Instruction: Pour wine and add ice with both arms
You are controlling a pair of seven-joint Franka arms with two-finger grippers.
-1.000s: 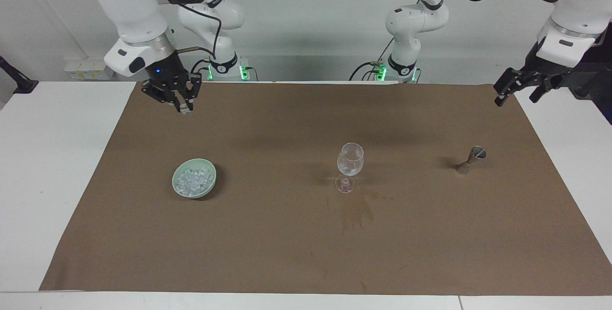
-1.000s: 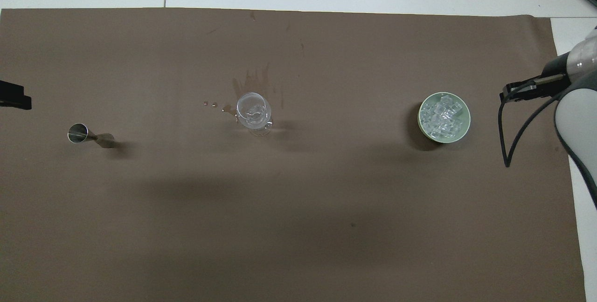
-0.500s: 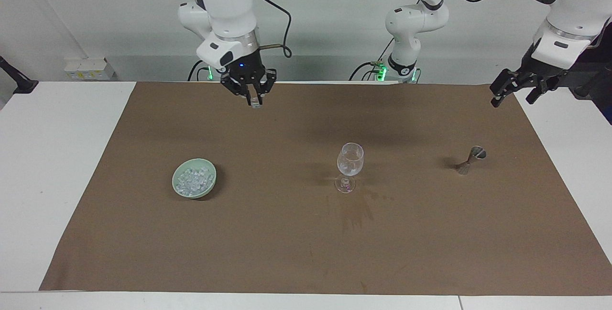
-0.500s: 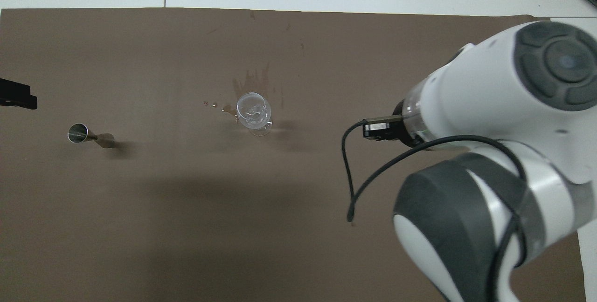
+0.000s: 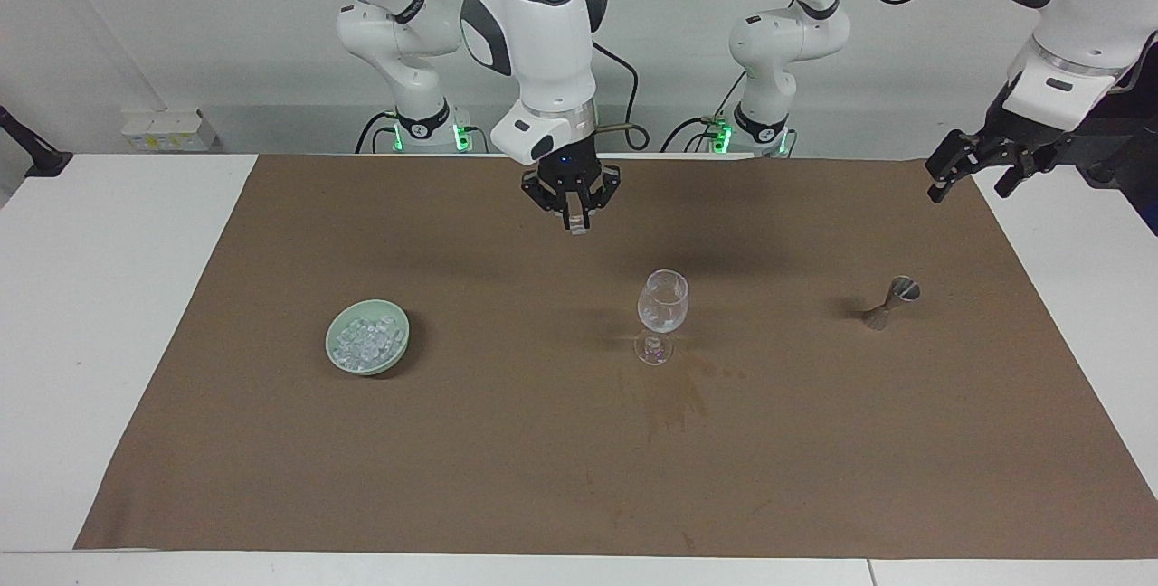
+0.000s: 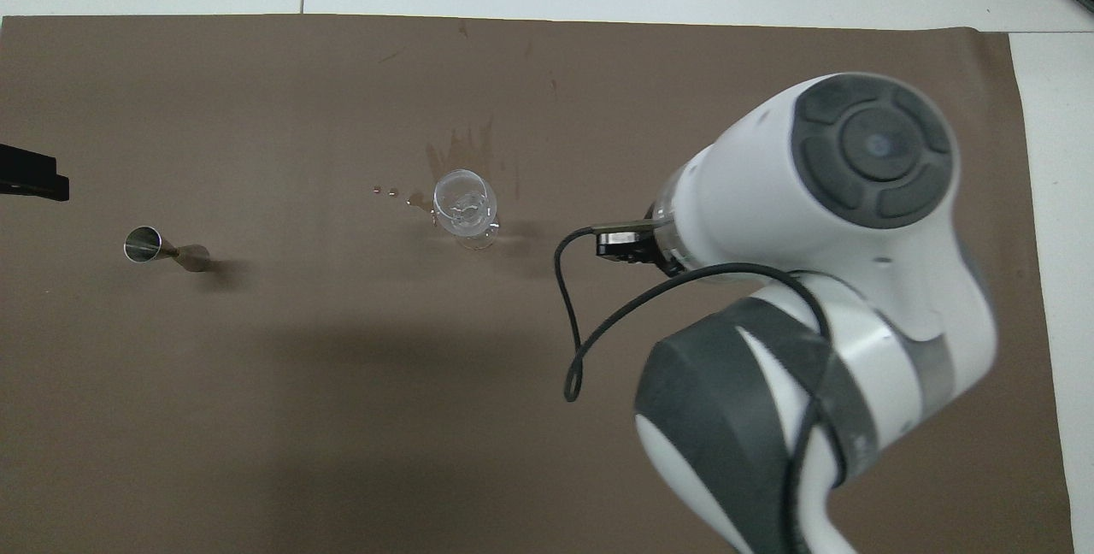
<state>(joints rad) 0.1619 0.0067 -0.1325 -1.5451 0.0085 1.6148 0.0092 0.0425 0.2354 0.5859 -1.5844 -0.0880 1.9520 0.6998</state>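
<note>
The ice [image 5: 366,342], small glassy cubes, is heaped in a pale green round bowl [image 5: 398,354] toward the right arm's end of the tabletop [image 5: 90,297]; the right arm hides it from overhead. The right gripper [image 5: 576,222], jaws pinched on one clear cube [image 5: 576,225], hangs over brown matte paper [image 5: 543,459] near the stemmed glass [image 5: 662,304]. The left gripper [image 5: 972,172] waits, jaws apart, over the paper's edge.

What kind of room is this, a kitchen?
Probably a robot lab, not a kitchen: two white arms bolted at a plain table with a brown mat, and cables, bare walls.
</note>
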